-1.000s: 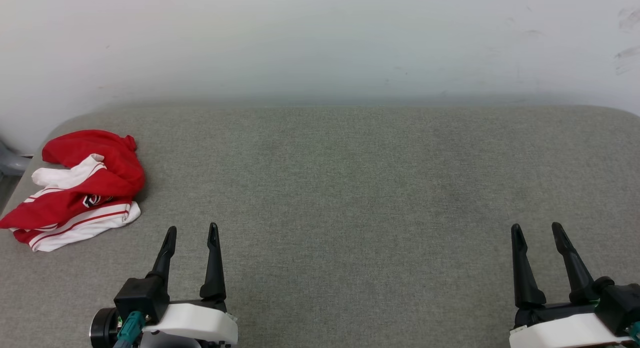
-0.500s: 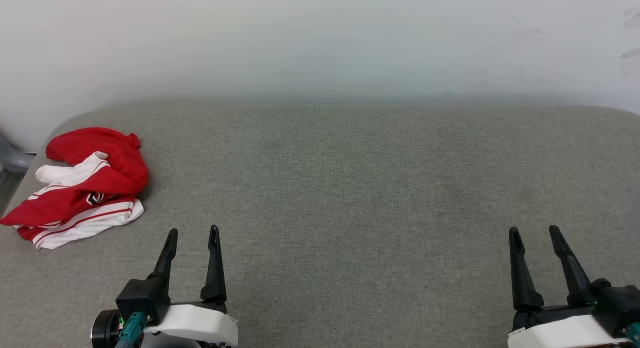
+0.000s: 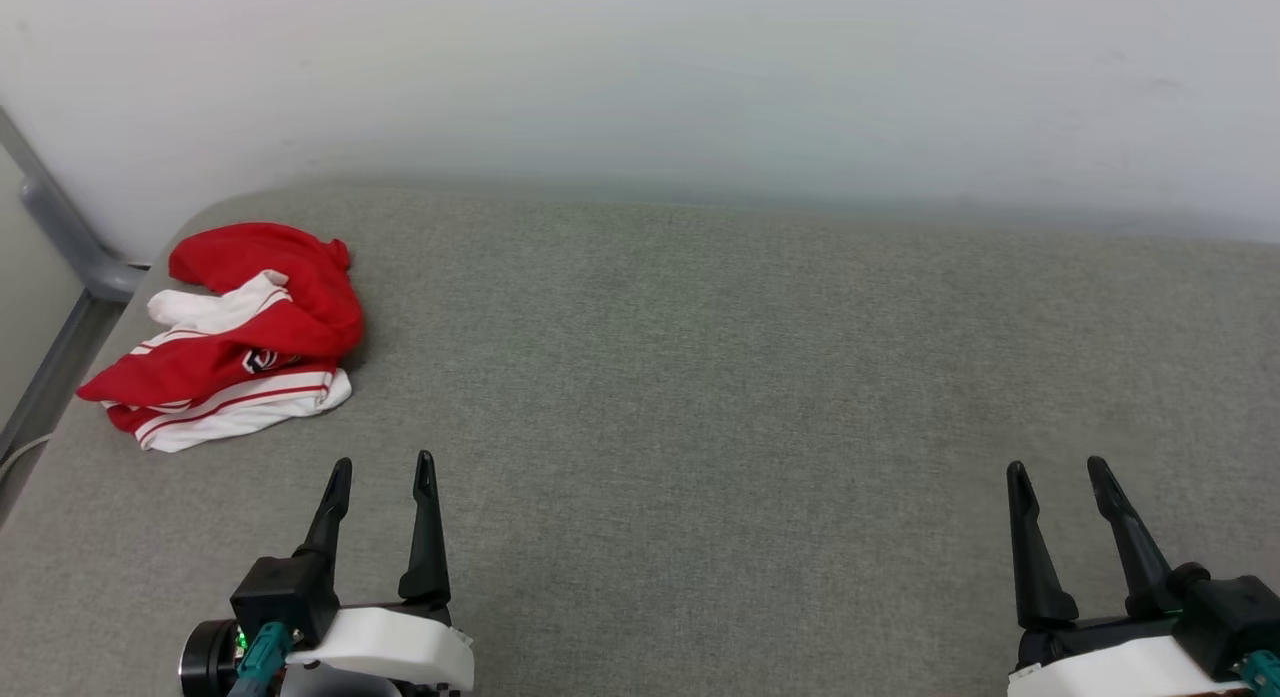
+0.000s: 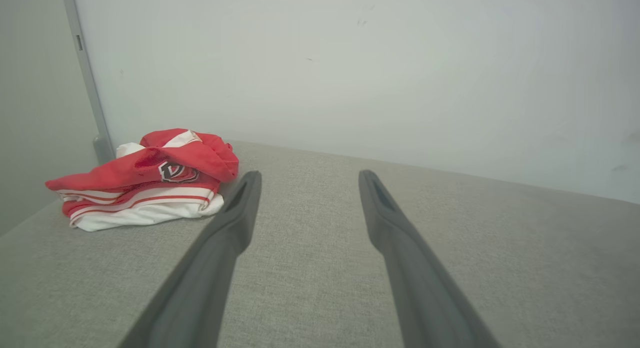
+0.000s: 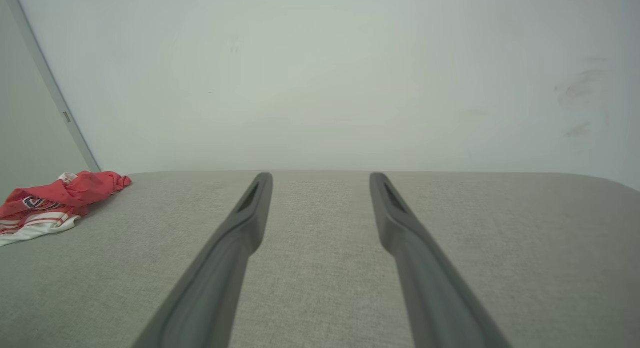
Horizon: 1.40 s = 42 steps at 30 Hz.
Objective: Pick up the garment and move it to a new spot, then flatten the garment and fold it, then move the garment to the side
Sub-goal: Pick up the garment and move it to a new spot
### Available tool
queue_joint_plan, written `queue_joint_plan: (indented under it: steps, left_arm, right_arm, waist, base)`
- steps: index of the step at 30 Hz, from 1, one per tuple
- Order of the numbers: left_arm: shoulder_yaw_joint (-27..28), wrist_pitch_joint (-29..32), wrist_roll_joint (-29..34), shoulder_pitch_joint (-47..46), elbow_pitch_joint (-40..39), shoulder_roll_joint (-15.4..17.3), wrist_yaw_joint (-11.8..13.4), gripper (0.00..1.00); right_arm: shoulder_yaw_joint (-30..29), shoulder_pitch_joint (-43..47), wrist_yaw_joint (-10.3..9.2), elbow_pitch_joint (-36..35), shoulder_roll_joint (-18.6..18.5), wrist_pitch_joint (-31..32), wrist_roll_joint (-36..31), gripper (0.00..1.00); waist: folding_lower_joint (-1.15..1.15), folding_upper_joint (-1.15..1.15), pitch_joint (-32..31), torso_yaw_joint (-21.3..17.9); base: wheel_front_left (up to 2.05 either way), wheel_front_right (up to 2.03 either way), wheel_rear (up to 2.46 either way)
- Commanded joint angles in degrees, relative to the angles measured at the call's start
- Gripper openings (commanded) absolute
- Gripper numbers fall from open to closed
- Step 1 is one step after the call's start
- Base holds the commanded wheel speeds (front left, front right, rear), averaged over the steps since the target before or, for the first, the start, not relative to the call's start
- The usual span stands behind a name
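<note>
The garment (image 3: 250,332) lies crumpled in a red and white heap at the far left of the grey padded surface (image 3: 700,377). It also shows at the left of the left wrist view as the garment (image 4: 150,180) and small at the far left of the right wrist view as the garment (image 5: 55,200). My left gripper (image 3: 383,464) is open at the lower left, nearer to me than the heap and a little to its right, not touching it. At the lower right my right gripper (image 3: 1057,466) is open and holds nothing.
A white wall (image 3: 640,77) rises behind the surface. A grey metal bar (image 3: 60,237) runs down past the surface's left edge, close to the garment. The surface's left edge (image 3: 40,447) falls away just beyond the heap.
The head camera has turned left, so the whole picture has shifted right and more of the grey bar has come into view. The garment lies as before and both grippers keep their open pose.
</note>
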Motion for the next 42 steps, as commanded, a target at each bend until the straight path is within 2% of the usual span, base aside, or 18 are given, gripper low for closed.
queue_joint_plan:
  steps: [1,27,34,42]
  left_arm:
    - [0.3,-0.16,-0.12,-0.37,0.13,-0.06,0.26,1.0]
    - [2.55,-0.16,-1.98,0.02,0.49,-0.06,1.39,1.0]
    - [3.53,-0.16,-3.33,0.61,0.68,-0.07,1.21,1.0]
    - [3.7,-0.16,-3.85,0.62,0.87,-0.06,1.1,1.0]
  right_arm:
    - [0.24,0.1,-0.02,-0.07,0.0,-0.12,-0.24,1.0]
    - [1.29,-0.56,-0.02,-0.88,0.0,-0.12,-1.95,1.0]
    - [1.49,-0.89,-0.03,-0.66,0.0,-0.12,-2.21,1.0]
    - [1.68,-0.65,-0.03,-0.77,0.0,-0.12,-2.45,1.0]
  waist:
    - [0.0,0.0,0.18,1.52]
    - [0.0,0.0,1.58,17.95]
    - [0.0,0.0,1.7,20.34]
    - [0.0,0.0,1.83,21.03]
  base:
    - [0.0,0.0,0.0]
    - [0.0,0.0,0.0]
    - [0.0,0.0,0.0]
    - [0.0,0.0,0.0]
